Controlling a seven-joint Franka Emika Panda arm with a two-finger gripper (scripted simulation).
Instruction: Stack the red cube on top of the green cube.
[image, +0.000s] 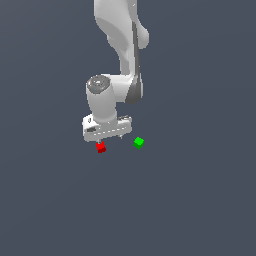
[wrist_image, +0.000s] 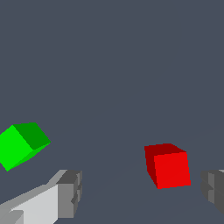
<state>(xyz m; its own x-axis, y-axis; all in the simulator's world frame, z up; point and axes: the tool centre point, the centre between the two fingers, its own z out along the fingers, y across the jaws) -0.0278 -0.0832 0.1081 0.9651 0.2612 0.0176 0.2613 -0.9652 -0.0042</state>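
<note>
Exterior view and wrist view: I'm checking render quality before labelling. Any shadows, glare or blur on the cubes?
Exterior view: flat, even light, no cast shadows or glare; the red cube and green cube are tiny but sharp-edged. Wrist view: both cubes crisp, faces shaded differently, no blur; the gripper fingers are cut off by the frame edge.

Even flat light, sharp, shadowless render
</note>
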